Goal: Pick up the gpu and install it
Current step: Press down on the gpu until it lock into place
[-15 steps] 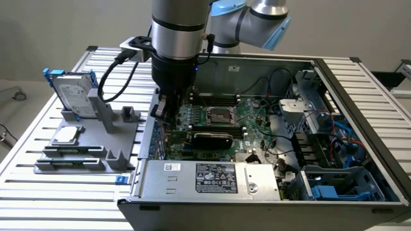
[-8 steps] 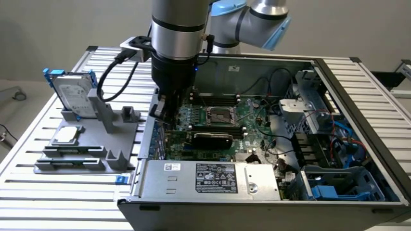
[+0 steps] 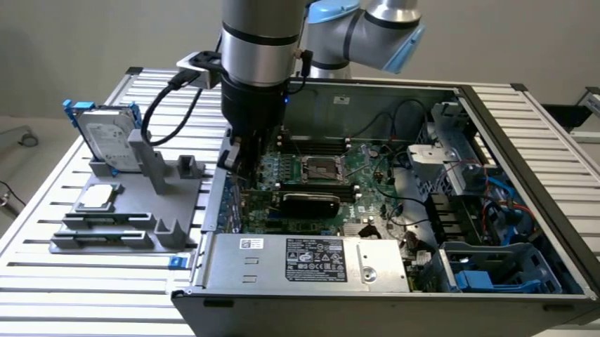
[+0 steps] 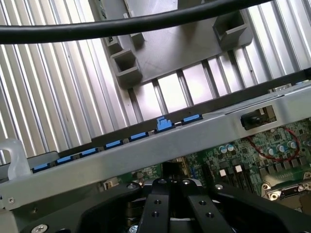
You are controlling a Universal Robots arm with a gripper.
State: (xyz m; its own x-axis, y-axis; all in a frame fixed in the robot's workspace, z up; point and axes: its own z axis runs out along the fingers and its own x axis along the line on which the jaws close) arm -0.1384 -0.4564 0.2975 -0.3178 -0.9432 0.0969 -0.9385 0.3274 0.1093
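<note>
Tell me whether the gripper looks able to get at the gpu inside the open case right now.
Probably yes: the case is open on top, the gripper is shut and down inside it near the motherboard, and the gpu lies close beside it with nothing visibly between.

The desk is pale silver with ribbed stripes, and a grey holder on it carries a silver hard drive in a blue frame. Inside the grey computer case lie a green motherboard and the black-shrouded gpu. The arm is silver and black with light blue joint caps, and its fingers are black.
</note>
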